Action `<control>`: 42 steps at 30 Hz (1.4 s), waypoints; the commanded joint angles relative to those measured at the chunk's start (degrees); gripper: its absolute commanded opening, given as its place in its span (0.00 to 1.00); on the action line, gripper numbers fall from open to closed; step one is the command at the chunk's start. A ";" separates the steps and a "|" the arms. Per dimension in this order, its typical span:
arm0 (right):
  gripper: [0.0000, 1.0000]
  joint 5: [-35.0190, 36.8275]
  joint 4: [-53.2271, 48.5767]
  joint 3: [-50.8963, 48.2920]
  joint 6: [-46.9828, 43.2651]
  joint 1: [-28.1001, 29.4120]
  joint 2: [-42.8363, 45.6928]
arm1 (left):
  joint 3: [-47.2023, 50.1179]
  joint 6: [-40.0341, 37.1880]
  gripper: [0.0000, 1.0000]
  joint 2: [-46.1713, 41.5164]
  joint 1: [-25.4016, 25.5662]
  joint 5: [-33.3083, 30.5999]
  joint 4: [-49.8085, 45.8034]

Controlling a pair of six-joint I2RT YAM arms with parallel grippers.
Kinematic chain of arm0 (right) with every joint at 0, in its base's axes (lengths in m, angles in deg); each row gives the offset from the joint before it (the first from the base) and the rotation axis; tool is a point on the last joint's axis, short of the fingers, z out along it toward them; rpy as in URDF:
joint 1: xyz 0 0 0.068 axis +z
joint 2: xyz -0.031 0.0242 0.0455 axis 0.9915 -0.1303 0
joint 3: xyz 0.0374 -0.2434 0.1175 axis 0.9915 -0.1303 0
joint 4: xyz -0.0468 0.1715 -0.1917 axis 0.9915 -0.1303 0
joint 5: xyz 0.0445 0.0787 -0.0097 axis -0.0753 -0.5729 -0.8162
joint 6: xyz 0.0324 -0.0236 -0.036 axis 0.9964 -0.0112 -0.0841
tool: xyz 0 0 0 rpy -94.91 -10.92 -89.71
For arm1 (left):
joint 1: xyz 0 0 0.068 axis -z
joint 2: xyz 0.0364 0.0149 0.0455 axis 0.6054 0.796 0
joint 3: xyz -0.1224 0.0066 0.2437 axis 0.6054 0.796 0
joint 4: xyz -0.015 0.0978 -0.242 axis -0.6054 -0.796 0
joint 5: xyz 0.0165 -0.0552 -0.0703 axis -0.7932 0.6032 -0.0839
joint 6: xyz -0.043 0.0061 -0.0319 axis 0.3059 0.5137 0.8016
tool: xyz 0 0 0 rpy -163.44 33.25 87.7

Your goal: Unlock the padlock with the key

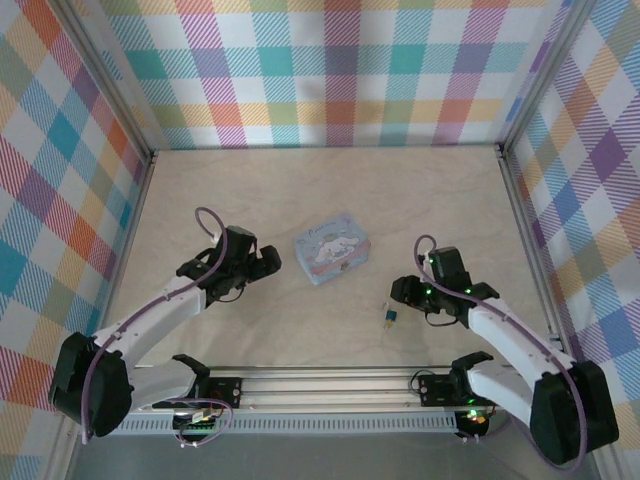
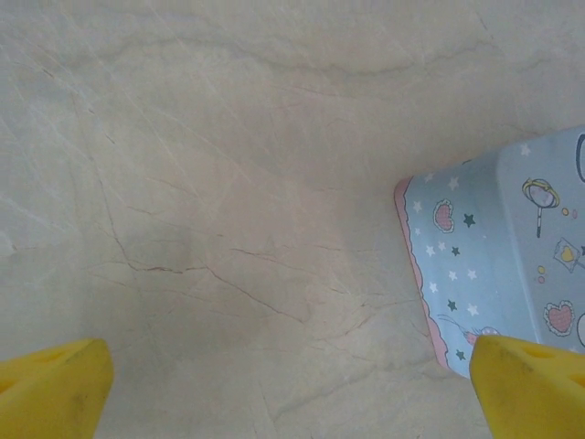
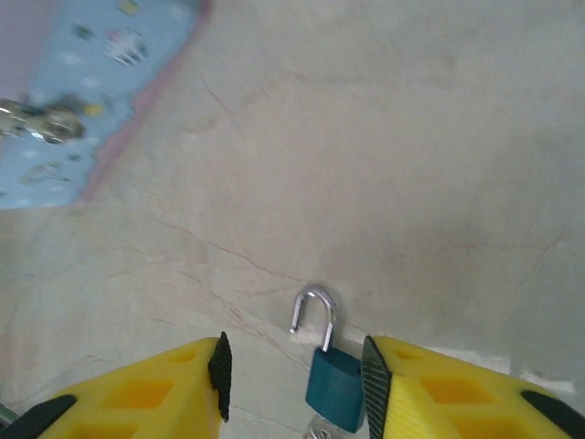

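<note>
The teal padlock (image 3: 334, 389) lies on the table with its silver shackle (image 3: 315, 311) swung open, one leg free of the body. A bit of silvery metal at its base (image 3: 317, 428), at the frame's bottom edge, may be the key; I cannot tell. My right gripper (image 3: 294, 370) is open, and the padlock lies below and beyond its raised fingers. In the top view the padlock (image 1: 390, 318) lies just in front of the right gripper (image 1: 405, 292). My left gripper (image 2: 288, 384) is open over bare table beside the tin.
A light-blue tin (image 1: 331, 248) with a cartoon character stands mid-table between the arms. Its corner (image 2: 494, 256) lies right of the left gripper (image 1: 268, 262), and the tin (image 3: 91, 91) fills the right wrist view's upper left. Plaid walls enclose the table (image 1: 320, 190).
</note>
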 commanded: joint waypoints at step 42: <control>1.00 25.05 79.61 -10.05 -38.67 -10.37 -28.65 | 20.84 -35.92 1.00 -4.34 -10.41 -20.24 45.93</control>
